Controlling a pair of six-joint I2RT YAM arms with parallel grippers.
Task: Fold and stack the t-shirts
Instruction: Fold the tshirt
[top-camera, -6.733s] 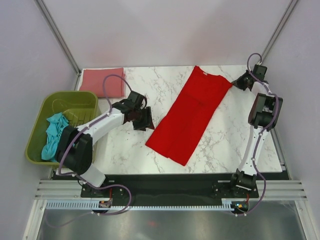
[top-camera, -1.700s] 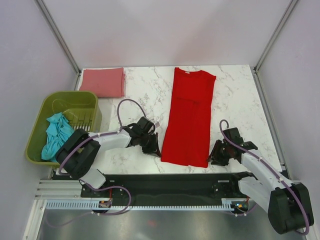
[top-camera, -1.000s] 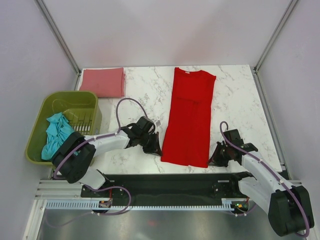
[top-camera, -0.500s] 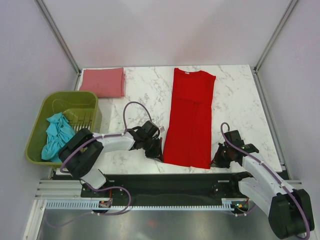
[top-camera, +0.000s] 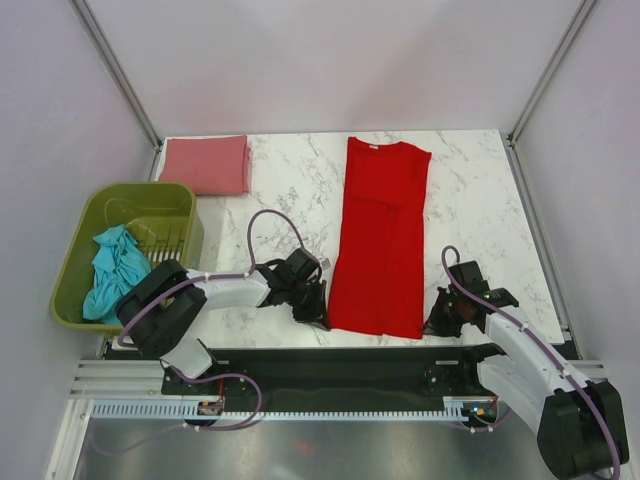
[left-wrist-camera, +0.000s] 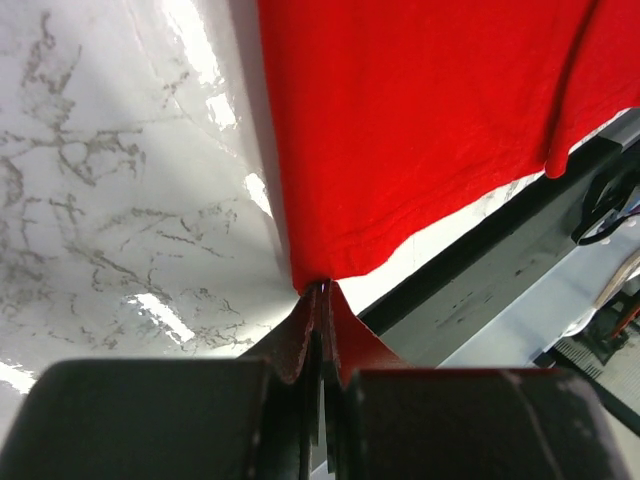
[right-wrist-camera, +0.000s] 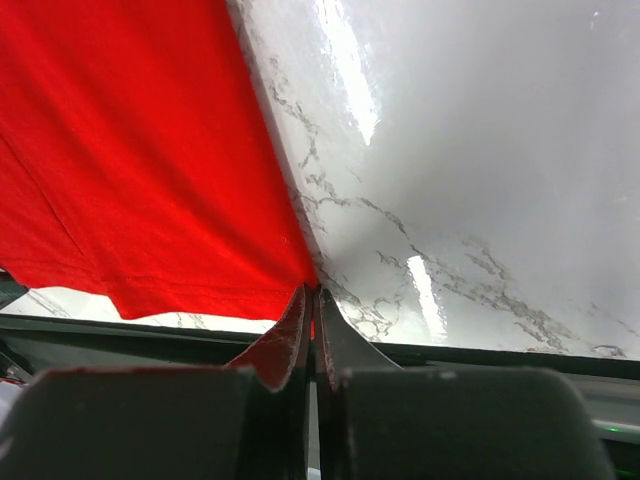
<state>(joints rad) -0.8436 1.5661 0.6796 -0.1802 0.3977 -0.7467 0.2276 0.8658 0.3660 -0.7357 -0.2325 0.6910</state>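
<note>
Crumpled in the olive-green basket (top-camera: 150, 215), off the table's left edge: the teal t-shirt (top-camera: 112, 272), not yet folded. On the far left corner of the marble table (top-camera: 290, 180): the dusty pink t-shirt (top-camera: 207, 165), folded flat into a rectangle, likely meant as the base of the stack. Low at the near edge: the left gripper (top-camera: 316, 314), clamped shut on the near-left hem corner of the red t-shirt (top-camera: 380, 240), with the cloth pinched right between the tips in the wrist view. Down the middle: that red t-shirt as a long narrow strip, collar far, hem near, sleeves apparently tucked in. At the near-right hem corner: the right gripper (top-camera: 436, 324), likewise closed tight on the cloth. Both corners pinched, probably to carry the hem up toward the collar for the crosswise fold.
</note>
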